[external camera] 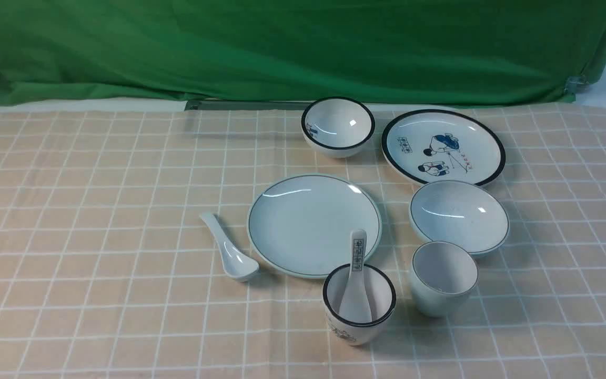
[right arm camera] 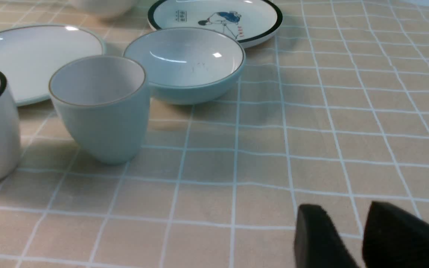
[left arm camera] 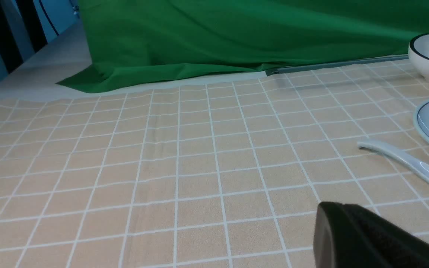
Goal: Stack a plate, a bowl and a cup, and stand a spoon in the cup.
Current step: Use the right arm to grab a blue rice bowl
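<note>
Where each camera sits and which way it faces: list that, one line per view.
Front: between the arms, facing forward over the table toward the green cloth; no gripper shows.
Left wrist: low over the table, facing the empty tablecloth left of the spoon; left gripper shut.
Right wrist: low, facing the cup and bowl; right gripper open.
Shared: the plate appears in all three.

plain plate (external camera: 308, 221) flat at centre, spoon (external camera: 228, 250) lying just left, bowl (external camera: 458, 216) right, cup (external camera: 442, 279) upright nearer
</note>
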